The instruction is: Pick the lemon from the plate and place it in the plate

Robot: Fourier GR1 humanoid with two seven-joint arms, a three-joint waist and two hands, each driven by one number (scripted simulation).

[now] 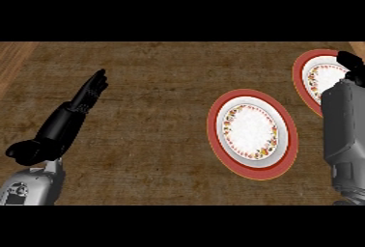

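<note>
- The right hand [349, 61] is hanging over the far plate [303, 65], with the right forearm [343, 125] covering that plate's right side.
- Only a small black part of this hand is showing at the view's edge, so I cannot tell whether it is released, clenched or grasping anything.
- The lemon is not showing anywhere. Neither plate is showing it on its open part, so it is probably lying under the right hand or forearm, or sitting inside the hand, though the view is not settling which.
- The near plate [216, 126] is lying to the left of the right hand and nearer the robot, apart from the far plate, with its white middle showing bare.
- The left hand [89, 94] is resting released, fingers straight and pointing away, well to the left over the counter [157, 72].
- Judging from this, the step in hand is taking the lemon off the far plate.
- Doing it well is likely meaning closing round the lemon's middle, as a round fruit is apt to roll off a shallow plate when nudged from one side.
- Lifting straight up before swinging left is probably keeping the lemon from catching the plate's rim.
- Setting it down over the near plate's white middle, low, is giving it the least room to roll.
</note>
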